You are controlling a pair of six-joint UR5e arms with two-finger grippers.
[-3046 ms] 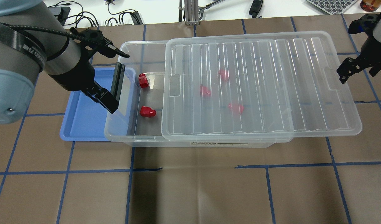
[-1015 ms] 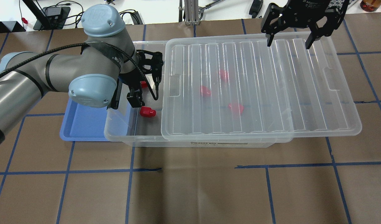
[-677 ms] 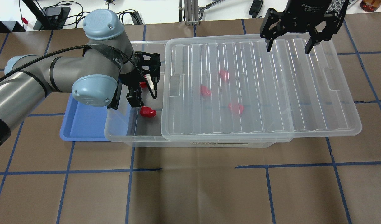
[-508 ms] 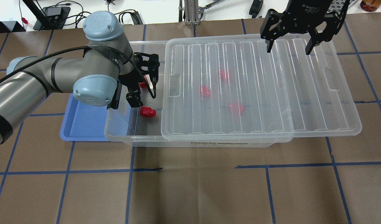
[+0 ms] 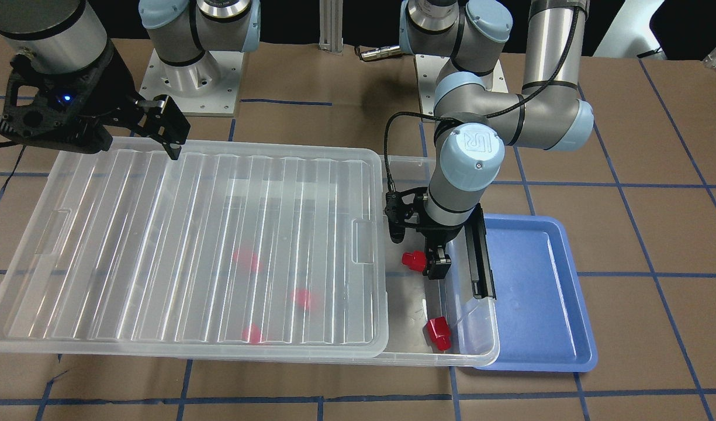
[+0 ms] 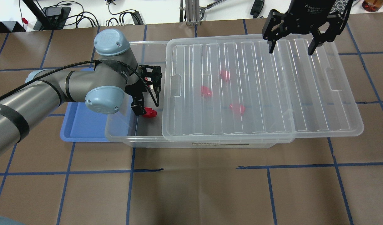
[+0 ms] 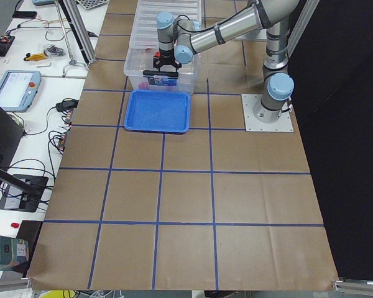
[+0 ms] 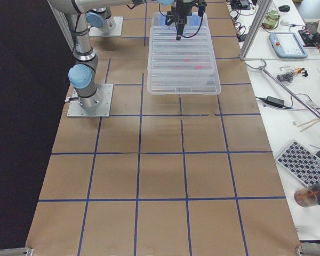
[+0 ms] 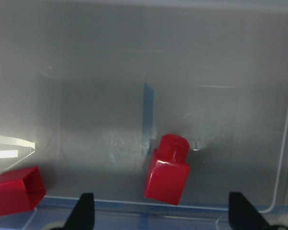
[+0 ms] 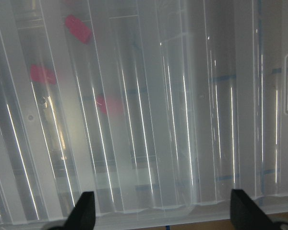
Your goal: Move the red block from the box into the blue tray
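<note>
Inside box's (image 5: 476, 358) uncovered end, left fingers (image 5: 439, 268) released, spread either side of one red block (image 5: 413, 261); right fingers (image 5: 169, 131) released, hovering above lid (image 5: 188, 222).

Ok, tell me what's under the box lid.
Three red blocks show as blurred patches through the ribbed lid. Their exact pose is unreadable through the ribs.

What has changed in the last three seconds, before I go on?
The left tool came from over the periwinkle-blue plastic tray into the open end of the clear plastic box, then moved down; it is open over a small red plastic block, gripping nothing. The right tool moved from the right end of the ribbed clear lid to over its far edge. Box, lid, tray, blocks: unmoved.
</note>
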